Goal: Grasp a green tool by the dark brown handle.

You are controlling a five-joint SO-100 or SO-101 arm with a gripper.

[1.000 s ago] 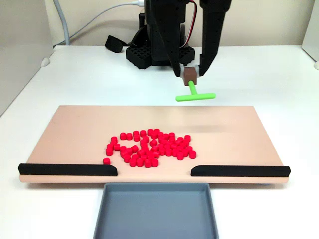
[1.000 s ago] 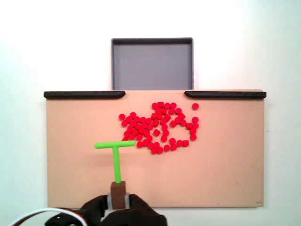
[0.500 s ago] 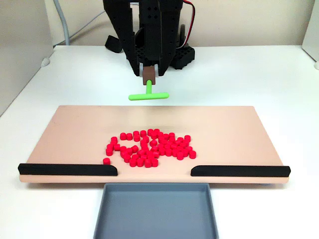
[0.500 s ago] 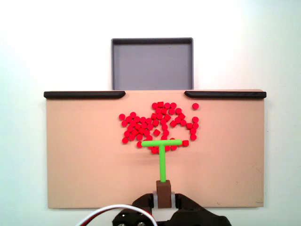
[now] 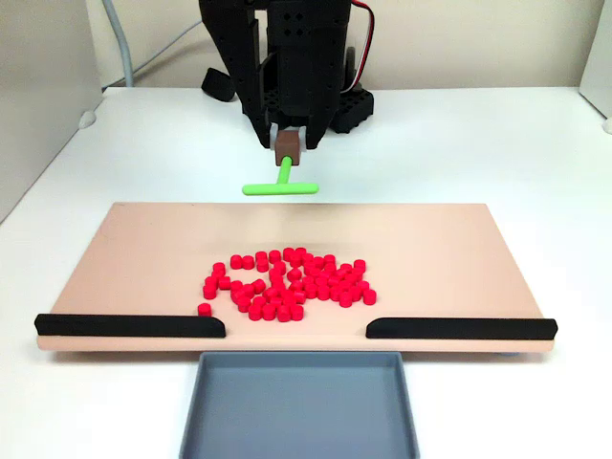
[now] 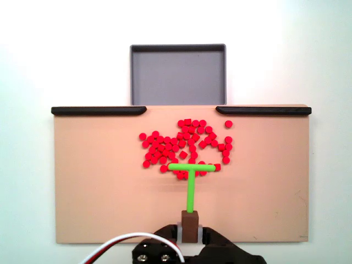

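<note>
- Gripper [image 5: 285,145] clenched on handle [image 5: 286,146]; tool [image 5: 279,186] hangs above board's [image 5: 143,249] far edge.
- Since a second ago, arm swung tool sideways; now nearly settled.
- Grasp looks done; crossbar over cylinders [image 6: 184,144] in the top-down view.

Front-facing and overhead fixed views, shared board [image 5: 143,249].

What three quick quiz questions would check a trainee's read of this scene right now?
1. True or false: the gripper holds the green tool by its dark brown handle.
2. Which way does the crossbar point: A) toward the red cylinders, B) toward the arm's base?
3. Fill in: the grey tray sits beyond the gap between the two black ____.

Key: 1 true; 2 A; 3 strips.
</note>
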